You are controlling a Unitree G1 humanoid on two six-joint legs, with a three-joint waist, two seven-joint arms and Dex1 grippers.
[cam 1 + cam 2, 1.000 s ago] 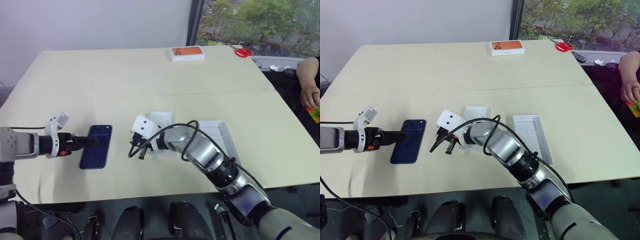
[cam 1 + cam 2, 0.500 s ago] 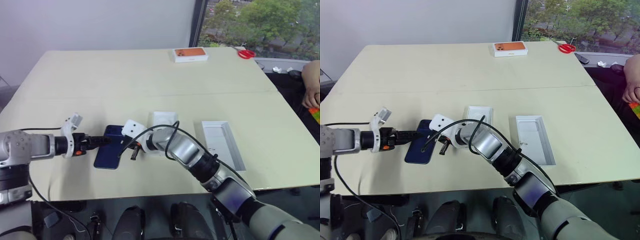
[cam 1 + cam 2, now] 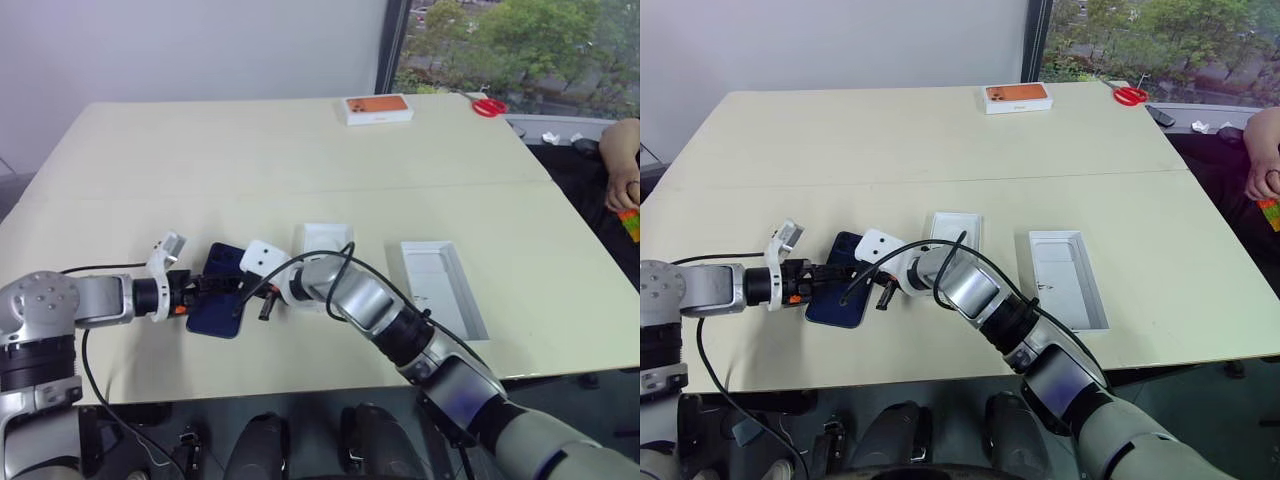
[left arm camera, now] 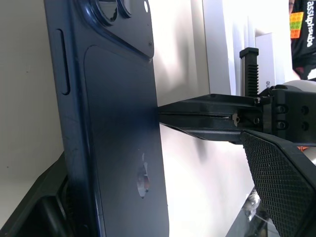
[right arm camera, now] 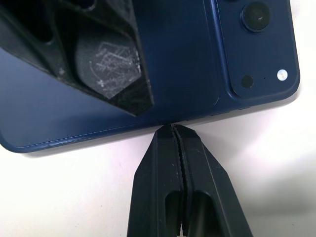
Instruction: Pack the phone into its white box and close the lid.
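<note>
The cream-coloured table [image 3: 250,150] is made of two tops joined along a seam that runs across its middle. Near the far edge lies a white box printed orange [image 3: 378,108], flat and well away from everything else. Red-handled scissors [image 3: 487,105] rest at the far right corner. Beyond the table's right edge a person's hand [image 3: 627,190] shows beside a multicoloured puzzle cube [image 3: 630,225]. Trees [image 3: 520,40] stand outside the window behind the far right corner.

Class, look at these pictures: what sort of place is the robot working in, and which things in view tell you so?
Probably an office or meeting room: a large pale table stands by a plain wall, a window looks out on trees, and a person's hand shows beyond the right edge. Red scissors and a white box printed orange lie on it.
</note>
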